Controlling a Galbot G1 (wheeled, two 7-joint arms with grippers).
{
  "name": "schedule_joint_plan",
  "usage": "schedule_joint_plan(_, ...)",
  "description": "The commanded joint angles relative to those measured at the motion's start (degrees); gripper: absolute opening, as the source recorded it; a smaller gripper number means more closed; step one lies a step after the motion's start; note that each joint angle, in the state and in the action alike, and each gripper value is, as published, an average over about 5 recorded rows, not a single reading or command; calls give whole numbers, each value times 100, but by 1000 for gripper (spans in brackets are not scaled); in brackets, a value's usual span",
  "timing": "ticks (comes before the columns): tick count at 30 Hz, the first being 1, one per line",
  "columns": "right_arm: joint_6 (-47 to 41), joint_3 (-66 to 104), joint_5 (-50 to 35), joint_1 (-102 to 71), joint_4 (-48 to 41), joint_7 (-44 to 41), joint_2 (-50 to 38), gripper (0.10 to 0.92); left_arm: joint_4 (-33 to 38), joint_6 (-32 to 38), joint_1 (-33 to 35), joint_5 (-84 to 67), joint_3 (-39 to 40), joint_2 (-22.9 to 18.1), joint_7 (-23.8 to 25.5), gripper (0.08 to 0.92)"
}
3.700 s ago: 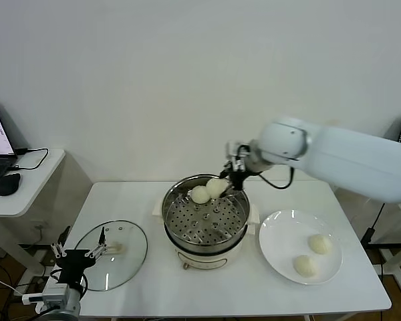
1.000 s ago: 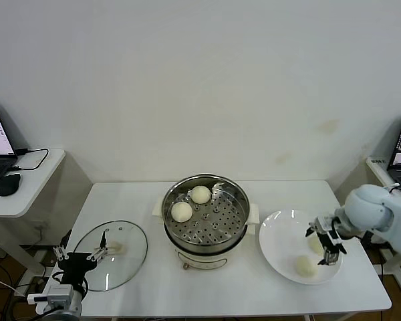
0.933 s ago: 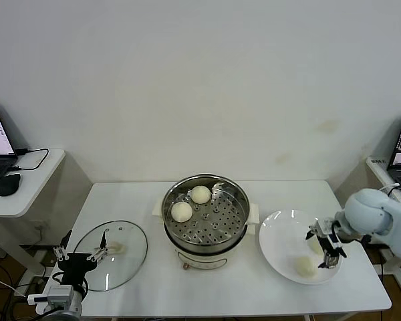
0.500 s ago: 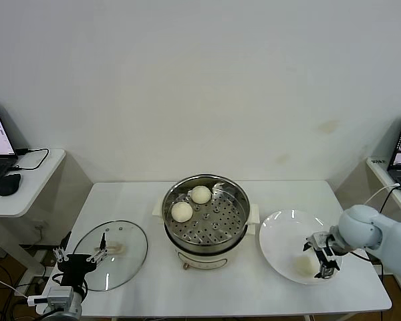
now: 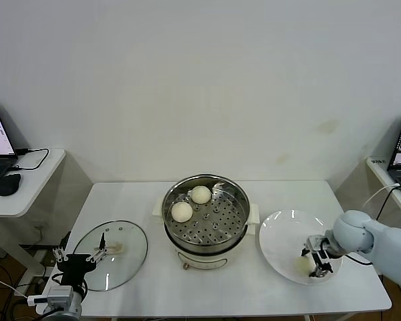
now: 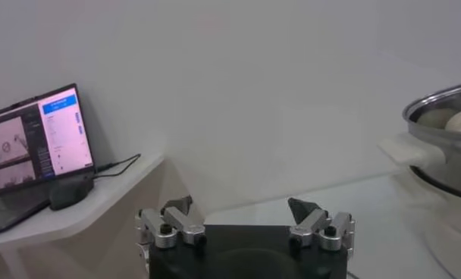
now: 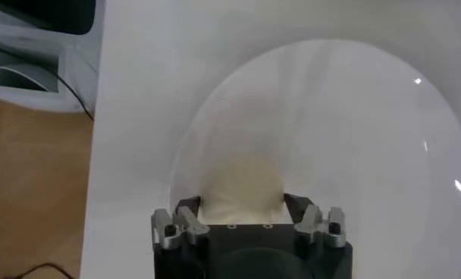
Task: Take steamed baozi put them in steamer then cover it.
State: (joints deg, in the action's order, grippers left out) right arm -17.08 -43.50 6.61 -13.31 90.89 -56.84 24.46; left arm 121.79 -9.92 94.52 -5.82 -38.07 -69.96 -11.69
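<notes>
Head view, steamer [image 5: 205, 215]: on the white worktop [image 5: 154, 281], uncovered, perforated tray showing.
Head view, baozi in the steamer [image 5: 182, 211]: two on the tray, toward its far-left part, one nearer and one farther, close but apart.
Head view, plate [image 5: 281, 231]: right of the steamer; one baozi on the plate [image 5: 303, 265] seen at the near side; any second one hidden by the arm or not there, cannot tell.
Head view, right pincer [image 5: 317, 261]: low over the plate, straddling that bun.
Head view, cover [image 5: 111, 254]: flat on the worktop, well left of the steamer, untouched.
Head view, left pincer [image 5: 80, 256]: parked at the near-left edge, just beside the cover.

Left wrist view, left pincer [image 6: 244, 218]: fingers apart, nothing between; steamer rim [image 6: 441, 114] farther off, a laptop [image 6: 37, 144] on a side desk.

Right wrist view, right pincer [image 7: 246, 216]: fingers [image 7: 186, 210] spread to both flanks of the bun [image 7: 240, 186]; touching or not, cannot tell; bun resting on the plate [image 7: 352, 136].

Progress: about halfway by judgement. Two buns in; grasp on the next probably about to close.
Left to do: lift and carry this bun, fetch any other remaining, then cover on top.
</notes>
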Motion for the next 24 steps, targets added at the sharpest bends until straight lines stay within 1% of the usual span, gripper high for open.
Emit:
schedule_joint_plan(1, 3, 79, -2, -32, -80, 31, 45, 568, 9, -1, 0, -1, -6, 10, 0, 823)
schedule_joint_plan(7, -37, -155, -314, 727, 51, -48, -107, 545, 7, -2, -20, -8, -9, 22, 2, 823)
schedule_joint_plan(14, -163, -317, -1083, 2221, 114, -249, -197, 551, 27, -3, -39, -28, 4, 61, 15, 823)
schedule_joint_plan(17, -203, -534, -1435, 3048, 23, -288, -69, 554, 32, 1, -33, -43, -7, 78, 16, 823)
schedule_joint_plan(20, -211, -1093, -1740, 4056, -80, -277, 183, 558, 41, 5, -23, -61, -26, 89, 18, 823)
schedule_joint_plan(24, -216, -1878, -2088, 5170, -90, -213, 769, 560, 63, 6, -17, -78, -44, 92, 18, 823)
